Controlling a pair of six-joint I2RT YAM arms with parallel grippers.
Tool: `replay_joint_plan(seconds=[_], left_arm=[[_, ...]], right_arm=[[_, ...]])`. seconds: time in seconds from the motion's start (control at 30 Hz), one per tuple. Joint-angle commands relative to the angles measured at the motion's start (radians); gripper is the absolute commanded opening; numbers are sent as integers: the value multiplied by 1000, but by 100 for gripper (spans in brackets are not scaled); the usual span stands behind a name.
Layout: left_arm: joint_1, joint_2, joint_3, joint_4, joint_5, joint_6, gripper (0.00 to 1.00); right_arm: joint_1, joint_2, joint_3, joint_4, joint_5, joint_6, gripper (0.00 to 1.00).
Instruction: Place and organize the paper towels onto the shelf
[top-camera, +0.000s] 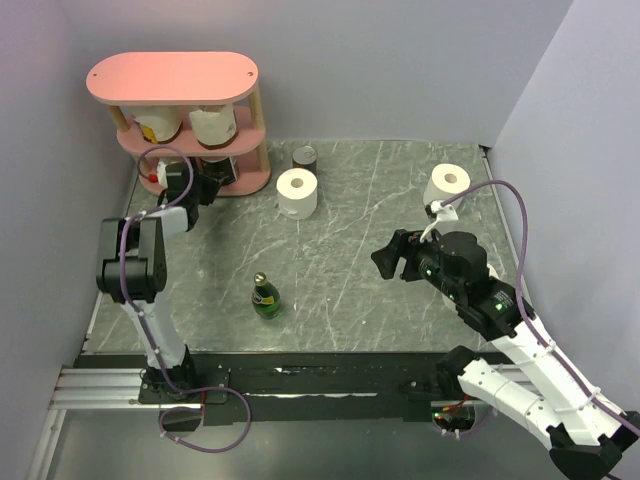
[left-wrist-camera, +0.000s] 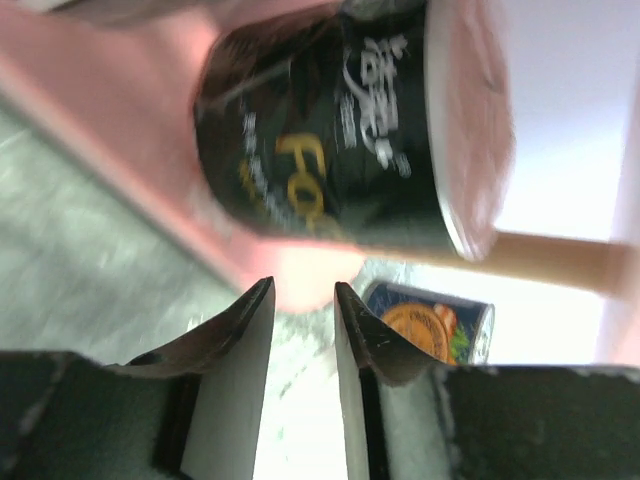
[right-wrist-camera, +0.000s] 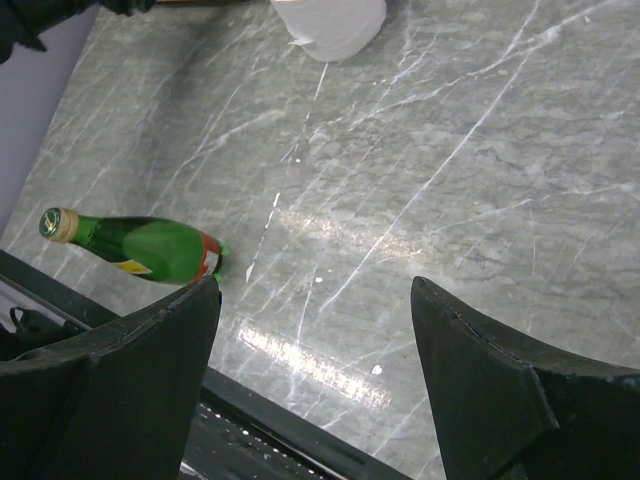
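Right fingers (right-wrist-camera: 150, 350) wide; three rolls (top-camera: 297, 193) (top-camera: 447, 183) unshelved

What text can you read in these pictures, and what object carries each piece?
"Fo": yellow letters on the dark-wrapped roll; the rest is blurred.
White characters beside them, same roll: too blurred to read.
Tin can label: unreadable.
Green bottle label: too small.

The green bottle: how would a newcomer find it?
Start at the grey marbled table and look near its front edge, left of centre. The green bottle sits apart there: slim, gold-capped, unlike the stubby white paper rolls.
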Motion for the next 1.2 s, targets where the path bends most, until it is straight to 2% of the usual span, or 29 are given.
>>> replay_joint_plan(seconds=[0.0,0.1,0.23,0.3,0.4,0.43,0.47,0.6,0.7,0.8,0.9,0.93,1.0,1.17], left_arm=[[-8,-202,-111,6,-48,19,38],[-11,-327,-206,-39,-68,10,49],[-13,-497,-269,-120,-23,47,77],[-20,-549,-257,-221,-12,117,84],[-48,-641,-225,-378,-12,217,94],[-48,-684,-210,-419,-6,260,99],[-48,-703,-202,-450,1,284,97],[-48,-766,-171,-606,47,395,96],[-46,-741,-99,-752,53,487,96],[-46,-720,-27,-859,46,582,96],[-48,-753,-60,-854,9,627,96],[-42,-770,-93,-787,29,622,96],[-4,-801,-122,-754,115,601,96],[9,-838,-139,-739,130,601,96]], right_arm=[[-5,17,60,20,55,-10,84],[-6,43,72,-3,123,-13,84],[-14,123,133,-128,336,-19,84],[-28,169,158,-177,429,-28,84],[-119,235,158,-216,448,-39,84],[-191,249,157,-225,443,-39,84],[-225,263,147,-228,427,-40,84],[-360,295,115,-248,385,-44,84],[-437,289,80,-236,292,-42,83],[-483,293,43,-231,296,-28,81],[-525,318,15,-211,322,-31,81],[-535,329,12,-210,324,-25,81],[-564,359,12,-197,322,-25,81],[-597,395,20,-170,318,-28,82]])
